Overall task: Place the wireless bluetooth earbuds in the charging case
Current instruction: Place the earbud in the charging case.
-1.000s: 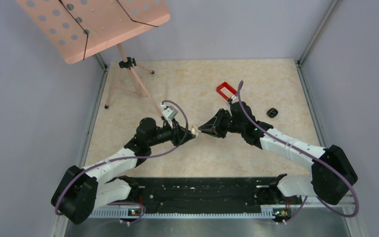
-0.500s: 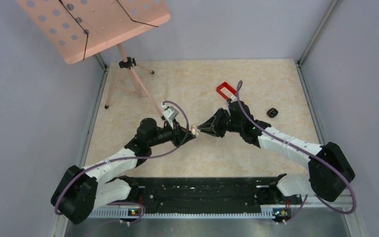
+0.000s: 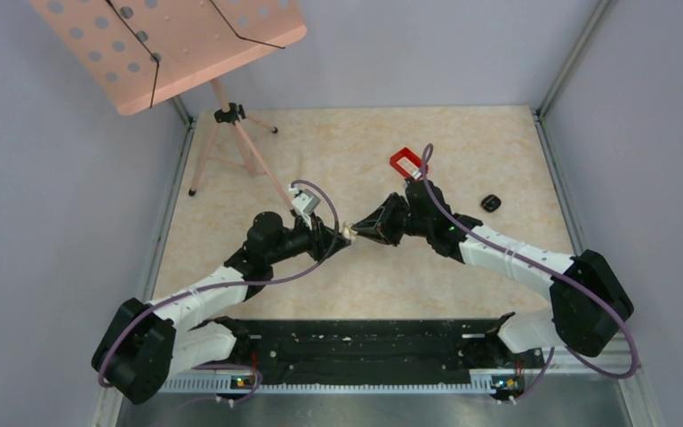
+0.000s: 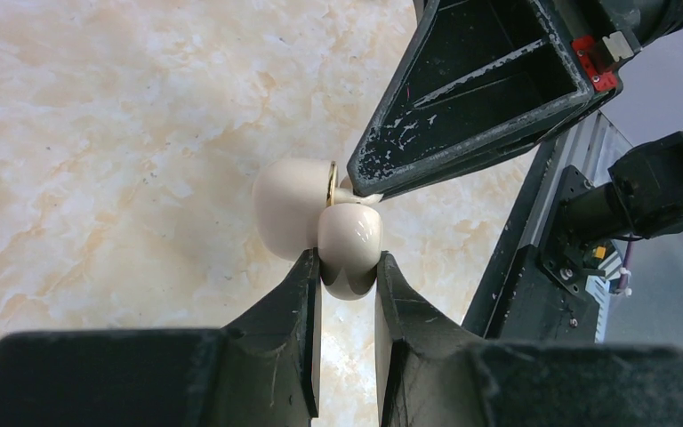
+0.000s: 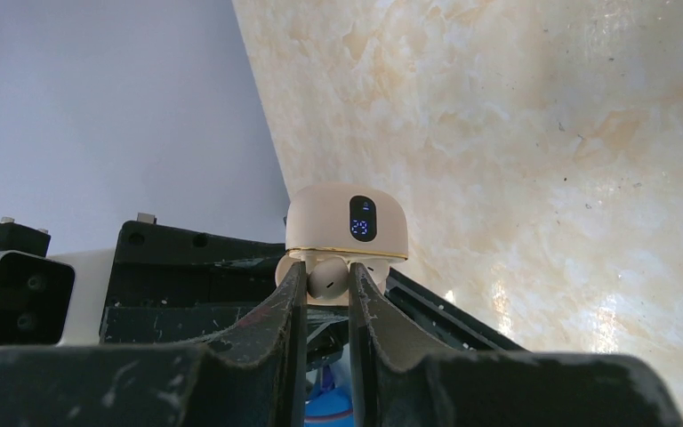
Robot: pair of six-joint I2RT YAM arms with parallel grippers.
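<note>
The left claw [image 4: 347, 267] grips the open case [image 4: 289, 209]; the right claw [image 5: 327, 267], pinching an earbud [image 5: 325, 281] at its rim, should press inward.

Above the table [image 3: 365, 142], left hand [image 3: 341, 236] meets right hand [image 3: 360, 229], tray [image 3: 406, 163] behind them.

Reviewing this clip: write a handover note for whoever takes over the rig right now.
The left gripper is shut on one half of the cream case, mid-table, lid open.
The right gripper is shut on the cream earbud at the case's opening.
A small black piece lies on the table behind the right arm; the red tray is farther back.
Done: case open, bud brought to it.
Left: seat and release the bud (seating cannot be told), then probably handle the black piece.
</note>
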